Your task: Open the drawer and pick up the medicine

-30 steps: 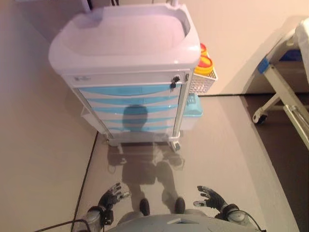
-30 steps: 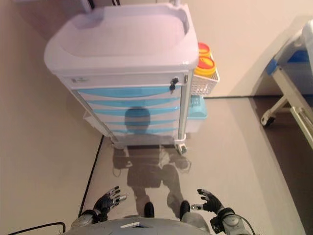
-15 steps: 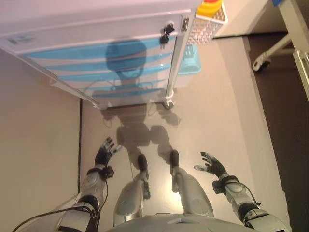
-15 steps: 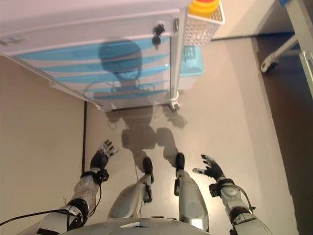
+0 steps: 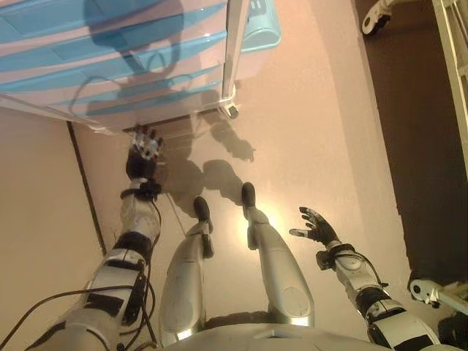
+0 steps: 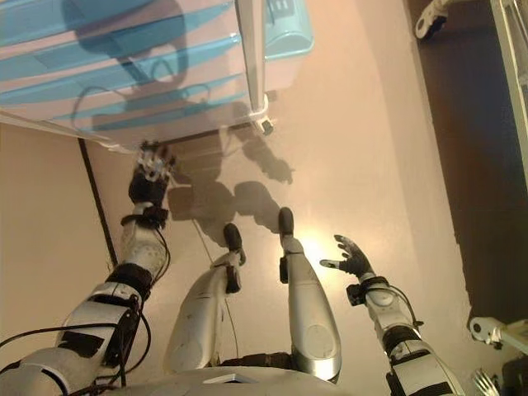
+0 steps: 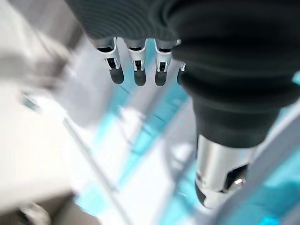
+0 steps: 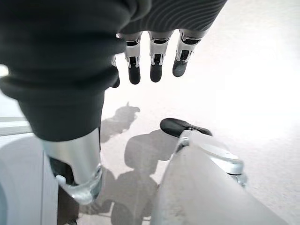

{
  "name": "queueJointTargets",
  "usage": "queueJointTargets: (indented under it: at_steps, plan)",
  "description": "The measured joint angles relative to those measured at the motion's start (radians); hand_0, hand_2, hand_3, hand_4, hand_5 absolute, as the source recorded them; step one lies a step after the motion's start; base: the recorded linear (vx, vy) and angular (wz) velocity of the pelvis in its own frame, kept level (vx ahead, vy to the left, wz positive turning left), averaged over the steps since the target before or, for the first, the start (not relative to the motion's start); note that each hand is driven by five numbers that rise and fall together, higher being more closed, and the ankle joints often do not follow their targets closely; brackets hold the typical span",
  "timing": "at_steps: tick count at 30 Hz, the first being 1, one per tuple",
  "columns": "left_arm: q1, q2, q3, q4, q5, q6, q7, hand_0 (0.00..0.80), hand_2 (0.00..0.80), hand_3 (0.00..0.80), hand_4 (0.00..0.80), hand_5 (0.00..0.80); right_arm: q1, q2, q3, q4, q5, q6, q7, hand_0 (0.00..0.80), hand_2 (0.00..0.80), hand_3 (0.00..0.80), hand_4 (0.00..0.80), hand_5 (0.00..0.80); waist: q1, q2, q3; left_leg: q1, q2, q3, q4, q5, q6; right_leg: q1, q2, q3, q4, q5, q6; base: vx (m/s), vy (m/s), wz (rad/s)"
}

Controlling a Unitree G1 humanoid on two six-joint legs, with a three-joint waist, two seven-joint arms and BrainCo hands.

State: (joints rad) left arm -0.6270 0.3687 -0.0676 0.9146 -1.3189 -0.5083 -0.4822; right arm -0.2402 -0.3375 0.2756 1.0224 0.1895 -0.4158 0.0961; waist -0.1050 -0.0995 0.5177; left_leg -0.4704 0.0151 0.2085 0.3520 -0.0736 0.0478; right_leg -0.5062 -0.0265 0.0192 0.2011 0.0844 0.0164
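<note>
The left hand (image 5: pixel 143 152), fingers straight, reaches toward the cart's lowest blue drawers (image 5: pixel 110 66), all shut; medicine unseen. It should hook a handle squarely. The right hand (image 5: pixel 316 228) hangs relaxed.

The drawers (image 5: pixel 110 55) before me form a stack of pale fronts, each crossed by a translucent light-blue handle strip, set in a white cart (image 5: pixel 232 44) that stands on the floor on castors. Every drawer front in view sits flush with the others, so all are closed. Only the lower part of the stack shows, running off the upper edge of my head views, with a white corner post along its right side. In my left wrist view the same blue-and-white fronts (image 7: pixel 154 122) appear blurred just past my fingertips. No medicine shows in any view.
</note>
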Motion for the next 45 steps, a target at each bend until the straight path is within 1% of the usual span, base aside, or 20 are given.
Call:
queueJointTargets:
  at_steps: [3, 6, 7, 10, 11, 12, 15, 17, 20, 21, 22, 23, 27, 30, 34, 36, 38, 40, 43, 45]
  plan:
    - [-0.105, 0.058, 0.018, -0.001, -0.138, 0.027, -0.054, 0.000, 0.000, 0.000, 0.000, 0.000, 0.000, 0.000, 0.030, -0.030, 0.026, 0.000, -0.001, 0.000, 0.000, 0.000, 0.000, 0.000, -0.013, -0.018, 0.007, -0.047, 0.009, -0.008, 0.065, -0.024, 0.005, -0.032, 0.004, 0.002, 0.029, -0.002, 0.003, 0.033, -0.056, -0.05]
    - [-0.210, 0.110, 0.025, 0.007, -0.281, 0.077, -0.066, 0.000, 0.000, 0.000, 0.000, 0.000, 0.001, 0.000, 0.060, -0.053, 0.038, 0.000, -0.002, 0.000, 0.000, 0.000, 0.000, 0.000, -0.030, -0.041, 0.011, -0.090, 0.020, -0.012, 0.120, -0.046, 0.003, -0.063, 0.009, 0.002, 0.058, -0.005, 0.006, 0.033, -0.042, -0.03]
    - [-0.237, 0.117, 0.026, 0.006, -0.324, 0.078, -0.074, 0.000, 0.000, 0.000, 0.000, 0.000, 0.001, 0.000, 0.071, -0.059, 0.045, 0.000, -0.003, 0.000, 0.000, 0.000, 0.000, 0.000, -0.038, -0.050, 0.013, -0.105, 0.022, -0.012, 0.135, -0.049, 0.005, -0.075, 0.009, 0.002, 0.068, -0.005, 0.007, 0.021, -0.035, -0.01]
    - [-0.301, 0.120, 0.024, 0.006, -0.438, 0.087, -0.110, 0.000, 0.000, 0.000, 0.000, 0.000, 0.004, 0.001, 0.098, -0.058, 0.046, 0.001, -0.004, 0.000, 0.000, 0.000, 0.000, 0.000, -0.049, -0.067, 0.017, -0.145, 0.027, -0.017, 0.173, -0.060, 0.010, -0.110, 0.009, 0.001, 0.101, -0.017, 0.014, 0.000, 0.000, 0.00]
    - [-0.314, 0.120, 0.019, 0.005, -0.480, 0.088, -0.131, 0.000, 0.000, 0.000, 0.000, 0.000, 0.011, 0.001, 0.099, -0.062, 0.046, -0.001, -0.006, 0.000, 0.000, 0.000, 0.000, 0.000, -0.054, -0.069, 0.016, -0.162, 0.034, -0.019, 0.195, -0.060, 0.018, -0.126, 0.011, 0.002, 0.120, -0.016, 0.013, 0.000, 0.000, 0.00]
    - [-0.319, 0.121, 0.018, 0.002, -0.510, 0.091, -0.146, 0.000, 0.000, 0.000, 0.000, 0.000, 0.013, 0.002, 0.108, -0.060, 0.046, 0.000, -0.006, 0.000, 0.000, 0.000, 0.000, 0.000, -0.058, -0.070, 0.015, -0.174, 0.037, -0.020, 0.209, -0.071, 0.013, -0.135, 0.013, 0.003, 0.132, -0.023, 0.016, 0.000, 0.000, 0.00]
    - [-0.338, 0.113, 0.013, 0.000, -0.611, 0.094, -0.185, 0.000, 0.000, 0.000, 0.000, 0.000, 0.031, 0.000, 0.130, -0.064, 0.047, -0.004, -0.008, 0.000, 0.000, 0.000, 0.000, 0.000, -0.070, -0.070, 0.015, -0.190, 0.034, -0.023, 0.227, -0.077, 0.019, -0.153, 0.007, 0.003, 0.154, -0.035, 0.019, 0.051, 0.003, 0.02]
    - [-0.342, 0.109, 0.005, -0.004, -0.661, 0.093, -0.204, 0.000, 0.000, 0.000, 0.000, 0.000, 0.038, -0.001, 0.131, -0.069, 0.047, -0.005, -0.013, 0.000, 0.000, 0.000, 0.000, 0.000, -0.081, -0.070, 0.015, -0.194, 0.030, -0.022, 0.229, -0.074, 0.021, -0.160, 0.006, 0.009, 0.166, -0.031, 0.023, -0.038, -0.021, 0.01]
    - [-0.341, 0.108, 0.006, -0.016, -0.661, 0.092, -0.237, 0.000, 0.000, 0.000, 0.000, 0.000, 0.045, -0.002, 0.131, -0.085, 0.047, -0.004, -0.022, 0.000, 0.000, 0.000, 0.000, 0.000, -0.082, -0.070, 0.015, -0.206, 0.030, -0.024, 0.233, -0.073, 0.021, -0.173, 0.005, 0.008, 0.170, -0.030, 0.021, 0.005, -0.006, 0.01]
    - [-0.340, 0.106, 0.005, -0.016, -0.660, 0.093, -0.248, 0.107, 0.107, 0.107, 0.107, 0.107, 0.046, -0.002, 0.131, -0.086, 0.047, -0.004, -0.023, 0.000, 0.000, 0.000, 0.000, 0.000, -0.082, -0.070, 0.015, -0.206, 0.030, -0.025, 0.233, -0.073, 0.021, -0.173, 0.004, 0.007, 0.171, -0.030, 0.021, 0.016, -0.020, 0.03]
    - [-0.337, 0.103, 0.004, -0.016, -0.660, 0.095, -0.265, 0.662, 0.662, 0.662, 0.662, 0.662, 0.047, -0.002, 0.131, -0.086, 0.047, -0.004, -0.023, 0.000, 0.000, 0.000, 0.000, 0.000, -0.082, -0.070, 0.015, -0.206, 0.028, -0.027, 0.231, -0.073, 0.022, -0.173, 0.004, 0.005, 0.171, -0.030, 0.021, 0.011, -0.019, 0.05]
    - [-0.334, 0.099, -0.003, -0.019, -0.660, 0.097, -0.282, 0.800, 0.800, 0.800, 0.800, 0.800, 0.047, -0.003, 0.130, -0.087, 0.047, -0.004, -0.023, 0.000, 0.000, 0.000, 0.000, 0.000, -0.080, -0.070, 0.015, -0.206, 0.027, -0.028, 0.227, -0.069, 0.027, -0.173, 0.003, 0.006, 0.170, -0.031, 0.021, 0.008, -0.016, 0.05]
    - [-0.287, 0.078, -0.006, -0.076, -0.643, 0.095, -0.305, 0.800, 0.800, 0.800, 0.800, 0.800, 0.050, -0.004, 0.124, -0.088, 0.047, -0.002, -0.022, 0.000, 0.000, 0.000, 0.000, 0.000, -0.078, -0.069, 0.015, -0.201, 0.016, -0.032, 0.213, -0.061, 0.032, -0.173, -0.005, 0.005, 0.168, -0.037, 0.022, -0.001, 0.002, 0.07]
    - [-0.170, 0.076, -0.004, -0.186, -0.527, 0.107, -0.299, 0.800, 0.800, 0.800, 0.800, 0.800, 0.063, -0.005, 0.109, -0.103, 0.045, 0.009, -0.021, 0.000, 0.000, 0.000, 0.000, 0.000, -0.065, -0.067, 0.017, -0.184, 0.009, -0.034, 0.192, -0.058, 0.033, -0.168, -0.010, 0.004, 0.173, -0.038, 0.021, -0.013, 0.005, 0.06]
    - [-0.004, 0.076, -0.012, -0.266, -0.399, 0.223, -0.297, 0.800, 0.800, 0.800, 0.800, 0.800, 0.087, -0.007, 0.083, -0.125, 0.034, 0.027, -0.022, 0.000, 0.000, 0.000, 0.000, 0.000, -0.037, -0.066, 0.018, -0.114, -0.013, -0.039, 0.141, -0.046, 0.035, -0.147, -0.028, 0.001, 0.225, -0.049, 0.016, -0.063, -0.013, 0.13]
    - [0.068, 0.076, -0.018, -0.285, -0.342, 0.275, -0.298, 0.800, 0.800, 0.800, 0.800, 0.800, 0.090, -0.007, 0.073, -0.130, 0.020, 0.027, -0.022, 0.000, 0.000, 0.000, 0.000, 0.000, -0.021, -0.063, 0.019, -0.079, -0.028, -0.047, 0.126, -0.041, 0.037, -0.128, -0.039, 0.000, 0.256, -0.070, 0.013, -0.072, -0.045, 0.23]
    - [0.112, 0.073, -0.048, -0.286, -0.327, 0.311, -0.320, 0.800, 0.800, 0.800, 0.800, 0.800, 0.090, -0.004, 0.073, -0.131, 0.012, 0.025, -0.024, 0.000, 0.000, 0.000, 0.000, 0.000, -0.009, -0.062, 0.020, -0.059, -0.043, -0.056, 0.127, -0.041, 0.037, -0.115, -0.056, -0.004, 0.288, -0.102, 0.012, -0.064, -0.050, 0.29]
    - [0.157, 0.043, -0.054, -0.286, -0.328, 0.345, -0.344, 0.800, 0.800, 0.800, 0.800, 0.800, 0.089, -0.001, 0.071, -0.129, -0.002, 0.024, -0.030, 0.000, 0.000, 0.000, 0.000, 0.000, -0.002, -0.054, 0.025, -0.044, -0.059, -0.074, 0.136, -0.042, 0.035, -0.098, -0.074, -0.017, 0.322, -0.136, 0.014, -0.052, -0.041, 0.37]
    - [0.249, -0.062, -0.048, -0.286, -0.332, 0.386, -0.374, 0.800, 0.800, 0.800, 0.800, 0.800, 0.088, 0.005, 0.068, -0.128, -0.036, 0.024, -0.047, 0.000, 0.000, 0.000, 0.000, 0.000, 0.014, -0.041, 0.034, -0.015, -0.077, -0.106, 0.157, -0.051, 0.023, -0.051, -0.102, -0.057, 0.355, -0.201, 0.021, -0.077, -0.080, 0.39]
    - [0.314, -0.118, -0.046, -0.286, -0.328, 0.419, -0.399, 0.800, 0.800, 0.800, 0.800, 0.800, 0.088, 0.008, 0.068, -0.129, -0.054, 0.025, -0.053, 0.000, 0.000, 0.000, 0.000, 0.000, 0.036, -0.030, 0.041, -0.003, -0.077, -0.134, 0.179, -0.057, 0.010, -0.033, -0.102, -0.078, 0.392, -0.227, 0.007, -0.085, -0.120, 0.44]
